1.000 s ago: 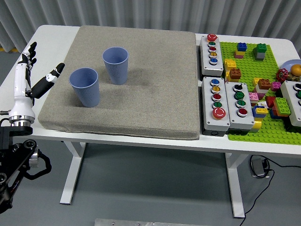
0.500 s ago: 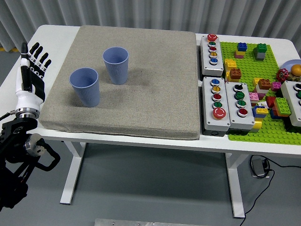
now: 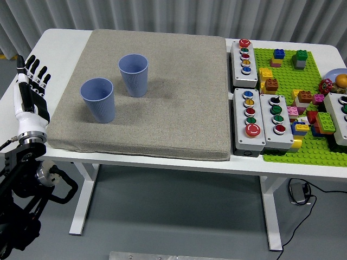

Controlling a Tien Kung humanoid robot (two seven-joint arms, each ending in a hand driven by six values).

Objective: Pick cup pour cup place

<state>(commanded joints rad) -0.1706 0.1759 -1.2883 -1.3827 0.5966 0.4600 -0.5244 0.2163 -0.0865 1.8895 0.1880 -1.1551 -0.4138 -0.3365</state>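
In the head view, a grey mat [image 3: 146, 92] covered most of the white table [image 3: 59, 43], and everything else could be placed from it. Two blue cups stood upright on the mat's left part: the nearer cup [image 3: 98, 100] closer to the mat's left edge, the farther cup [image 3: 133, 75] just behind and to the right of it, the two near each other but not touching. Both were open at the top, and nothing held them. The left hand [image 3: 30, 89] was raised off the mat's left edge, over the table's left end, well apart from the cups, its fingers straight and spread, holding nothing. Right of the mat sat three grey button boxes [image 3: 249, 111] with coloured buttons, and beyond them a green baseplate [image 3: 293, 146] with scattered toy bricks. The right hand did not show.
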